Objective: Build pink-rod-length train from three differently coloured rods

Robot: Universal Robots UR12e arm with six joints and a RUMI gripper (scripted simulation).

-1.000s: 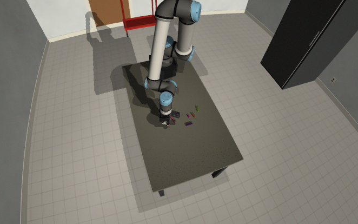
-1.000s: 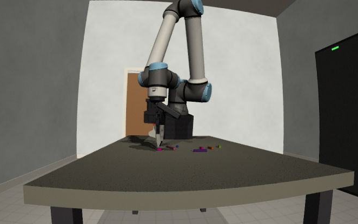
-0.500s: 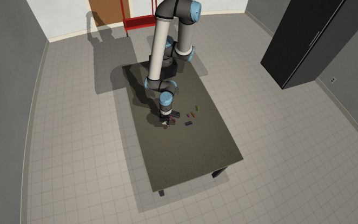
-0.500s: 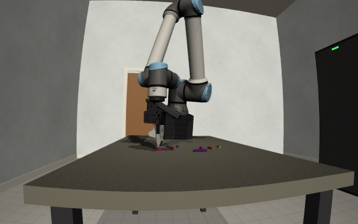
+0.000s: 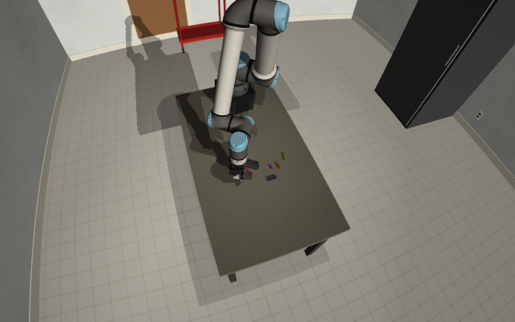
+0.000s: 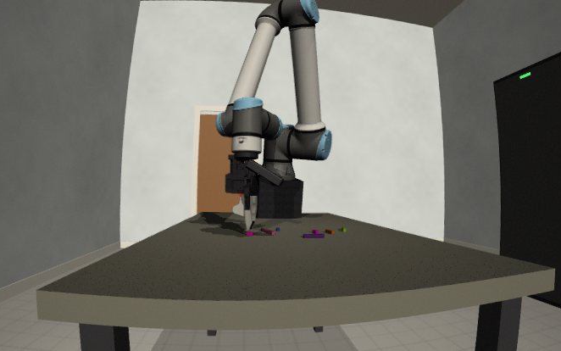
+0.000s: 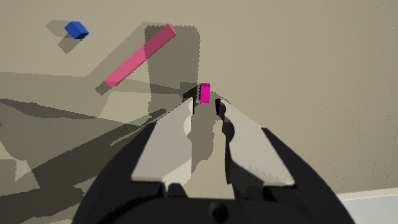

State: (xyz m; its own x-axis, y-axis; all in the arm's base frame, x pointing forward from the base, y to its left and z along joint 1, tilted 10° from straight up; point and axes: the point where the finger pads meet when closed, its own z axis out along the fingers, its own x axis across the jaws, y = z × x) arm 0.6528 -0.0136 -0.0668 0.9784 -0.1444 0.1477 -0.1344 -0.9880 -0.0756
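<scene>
My gripper (image 7: 204, 99) points straight down over the left part of the table, its tips just above the top. The fingers stand a narrow gap apart and hold nothing. A short magenta rod (image 7: 205, 93) lies flat on the table right at the fingertips, in line with the gap; it also shows in the exterior view (image 6: 248, 233). The long pink rod (image 7: 140, 55) lies flat beside it, apart from it. A small blue rod (image 7: 76, 30) lies beyond the pink one. The top view shows my gripper (image 5: 239, 179) next to the pink rod (image 5: 248, 172).
Further right lie a purple rod (image 5: 271, 177), a second magenta rod (image 5: 269, 165), an orange rod (image 5: 277, 164) and a lime rod (image 5: 283, 155), all apart from each other. The arm's black base stands at the table's far end.
</scene>
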